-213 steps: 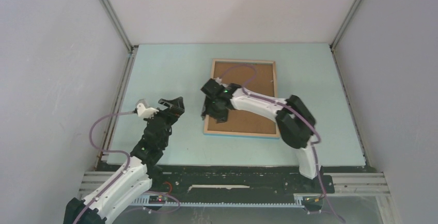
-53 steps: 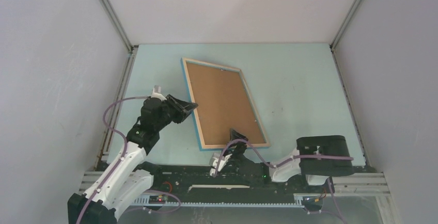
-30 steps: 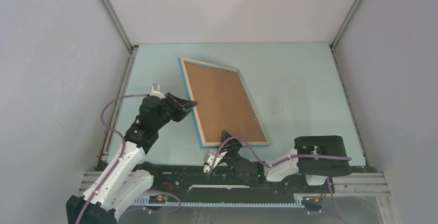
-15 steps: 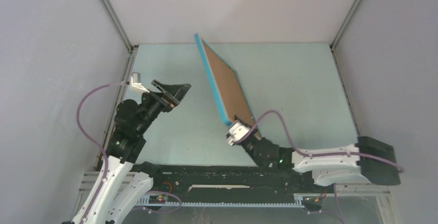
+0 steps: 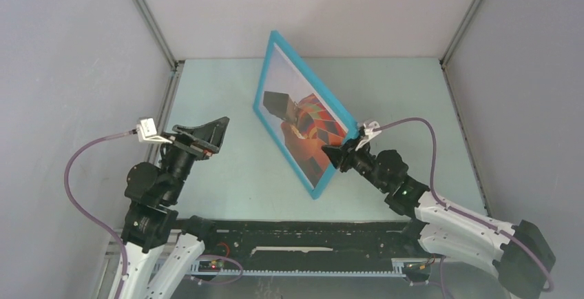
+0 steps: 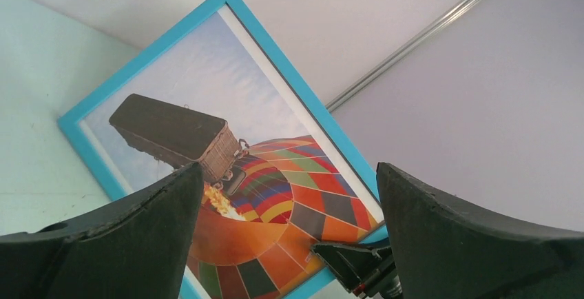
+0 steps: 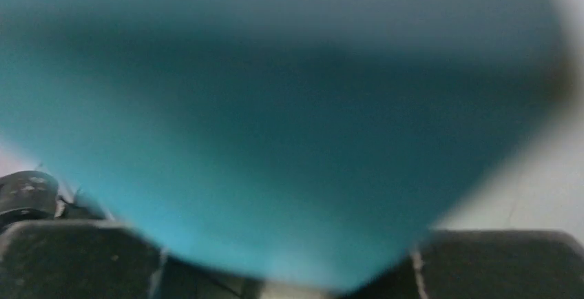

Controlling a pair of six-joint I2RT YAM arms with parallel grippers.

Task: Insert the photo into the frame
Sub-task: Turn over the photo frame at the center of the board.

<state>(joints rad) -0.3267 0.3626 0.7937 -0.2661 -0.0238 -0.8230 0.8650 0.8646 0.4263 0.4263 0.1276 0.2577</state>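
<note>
The frame (image 5: 285,153) is held tilted up off the table, its bright blue front facing left and toward the camera. The photo (image 5: 303,116), a checkered orange and red hot-air balloon on pale sky, sits inside it. My right gripper (image 5: 342,153) is shut on the frame's right edge. In the right wrist view the blurred blue frame (image 7: 275,120) fills the picture above that gripper (image 7: 282,282). My left gripper (image 5: 219,133) hangs open to the left, apart from the frame. The left wrist view looks between its open jaws (image 6: 288,175) at the frame (image 6: 141,54) and photo (image 6: 275,196).
The pale green table (image 5: 413,99) lies below, closed in by grey walls with metal rails (image 5: 148,20) at the corners. A black mounting rail (image 5: 296,233) runs along the near edge. The right arm (image 5: 461,230) reaches up from the near right.
My left gripper stayed wide open and rose higher above the table. The right arm lifted the frame off the table and turned it, so the blue front with the photo now shows.
</note>
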